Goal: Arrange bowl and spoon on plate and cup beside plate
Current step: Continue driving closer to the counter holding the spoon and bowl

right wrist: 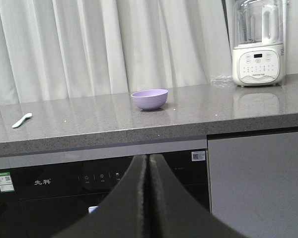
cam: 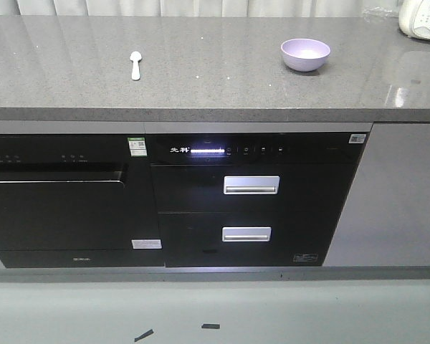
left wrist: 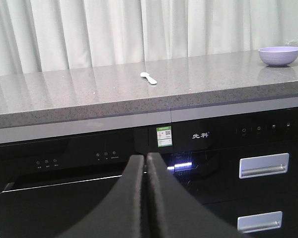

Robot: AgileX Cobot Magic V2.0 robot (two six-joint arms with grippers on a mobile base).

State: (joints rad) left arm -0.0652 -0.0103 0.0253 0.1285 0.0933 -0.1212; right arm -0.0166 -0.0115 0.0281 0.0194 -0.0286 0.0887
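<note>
Since the bowl (cam: 305,54) stands upright on the counter (cam: 201,97) and the spoon (cam: 135,64) lies flat well to its left, with neither plate nor cup in any view, the first hazard is having nowhere to set them. Anything lifted now would probably have to wait in the air or go down in a guessed spot.

The spoon looks the harder pick. It is low and thin on polished stone, so fingers closing from above could skid it along or flick it up by the scoop. The bowl has smooth walls, so a pinch on its rim might slip or tip it. The blender (right wrist: 258,44) stands near the right end of the counter, well apart from the bowl, so a wide swing on that side could brush it.

The left gripper (left wrist: 145,163) and right gripper (right wrist: 149,163) both have their jaws pressed together and hold nothing. Both sit low, facing the dark appliance fronts below the counter edge. A straight reach forward could strike that edge, and an approach with the jaws unopened would only shove the target away.
</note>
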